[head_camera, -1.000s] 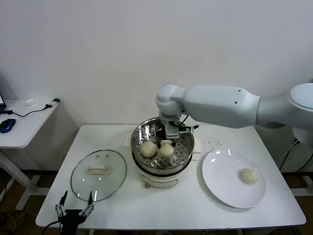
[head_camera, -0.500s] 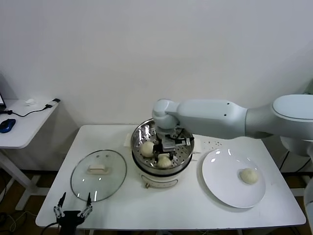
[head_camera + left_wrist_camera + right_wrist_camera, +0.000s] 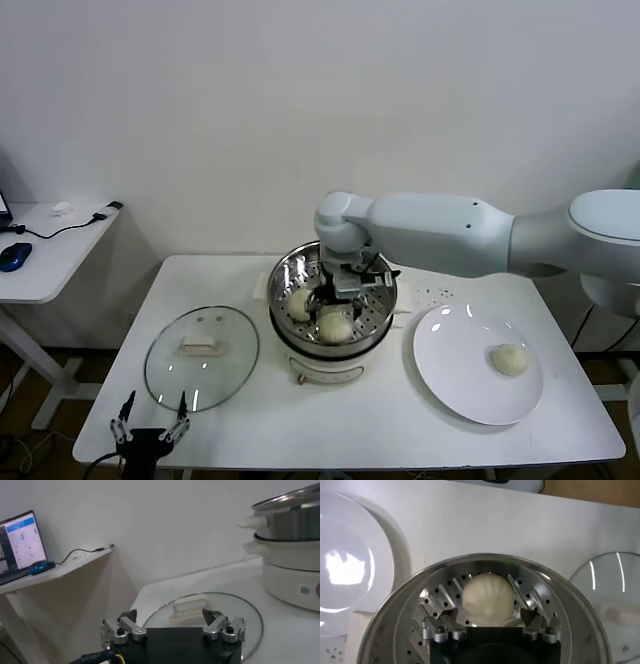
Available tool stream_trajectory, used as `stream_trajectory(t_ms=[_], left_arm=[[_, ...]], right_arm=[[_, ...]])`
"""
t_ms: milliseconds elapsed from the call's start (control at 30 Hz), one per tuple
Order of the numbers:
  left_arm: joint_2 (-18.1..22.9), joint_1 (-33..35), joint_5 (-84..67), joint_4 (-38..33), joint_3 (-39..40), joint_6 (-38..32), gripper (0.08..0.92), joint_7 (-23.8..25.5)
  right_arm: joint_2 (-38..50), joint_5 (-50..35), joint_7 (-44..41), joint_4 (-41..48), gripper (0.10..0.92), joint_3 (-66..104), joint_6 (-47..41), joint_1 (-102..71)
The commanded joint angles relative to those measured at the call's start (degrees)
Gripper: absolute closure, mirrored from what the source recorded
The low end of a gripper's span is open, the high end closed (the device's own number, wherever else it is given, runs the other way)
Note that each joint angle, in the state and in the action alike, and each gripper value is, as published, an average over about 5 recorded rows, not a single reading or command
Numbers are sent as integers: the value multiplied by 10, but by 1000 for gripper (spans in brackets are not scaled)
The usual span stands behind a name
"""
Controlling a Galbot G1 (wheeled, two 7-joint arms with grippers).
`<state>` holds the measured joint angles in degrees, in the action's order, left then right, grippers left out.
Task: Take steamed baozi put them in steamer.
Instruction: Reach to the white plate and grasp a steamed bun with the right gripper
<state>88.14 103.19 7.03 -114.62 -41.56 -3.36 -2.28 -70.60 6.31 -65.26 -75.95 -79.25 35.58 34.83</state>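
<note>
Right gripper [image 3: 488, 611] jaws now spread wide inside steamer [image 3: 373, 312]; bun [image 3: 487, 600] released between jaws, resting on tray. One baozi [image 3: 509, 359] remains on plate [image 3: 450, 385]. Left gripper [image 3: 173, 627] idle, jaws wide.

Before me I see a white table [image 3: 400, 420]. On its left part a round glass lid [image 3: 201, 357] with a white handle lies flat. On the right part there is a flat white plate [image 3: 455, 375]. To my far left stands a second, smaller white table [image 3: 45, 265], apart from the first one. On it I see a blue mouse [image 3: 14, 255], a black cable [image 3: 75, 226] and an open laptop [image 3: 21, 542] with its screen lit. Behind everything there is a plain white wall [image 3: 300, 110]
</note>
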Motion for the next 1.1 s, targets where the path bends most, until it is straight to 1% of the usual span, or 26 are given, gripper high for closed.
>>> stream_trajectory(t_ms=[33, 133, 233, 333, 433, 533, 633, 800, 900, 1000, 1100], left_arm=[[-2, 2, -1, -2, 2, -1, 177, 0], [-4, 5, -1, -5, 2, -2, 177, 1], [-5, 6, -3, -10, 1, -2, 177, 1], [-5, 6, -4, -14, 2, -2, 177, 1], [-6, 5, -5, -15, 4, -2, 177, 1], [-6, 5, -5, -16, 4, -2, 177, 2], [-6, 6, -5, -16, 4, -3, 177, 2], [-6, 8, -5, -15, 1, -4, 177, 1], [-5, 9, -5, -15, 0, -5, 177, 2], [-3, 11, -3, -16, -1, -5, 177, 1], [-1, 13, -1, -18, -1, -5, 177, 1]], right_arm=[[52, -43, 5, 10, 203, 16, -32, 51], [97, -119, 69, 17, 203, -22, -124, 102], [145, -242, 136, 8, 203, -97, -254, 156], [199, -323, 141, -7, 203, -128, -379, 171], [260, -365, 134, -21, 203, -116, -478, 151], [324, -387, 124, -34, 203, -100, -528, 123], [378, -364, 114, -43, 203, -79, -543, 83], [452, -270, 67, -44, 203, -10, -534, -38], [475, -208, 40, -35, 203, 52, -521, -119], [487, -152, 32, -21, 203, 136, -513, -210], [488, -128, 30, -4, 203, 200, -505, -289]])
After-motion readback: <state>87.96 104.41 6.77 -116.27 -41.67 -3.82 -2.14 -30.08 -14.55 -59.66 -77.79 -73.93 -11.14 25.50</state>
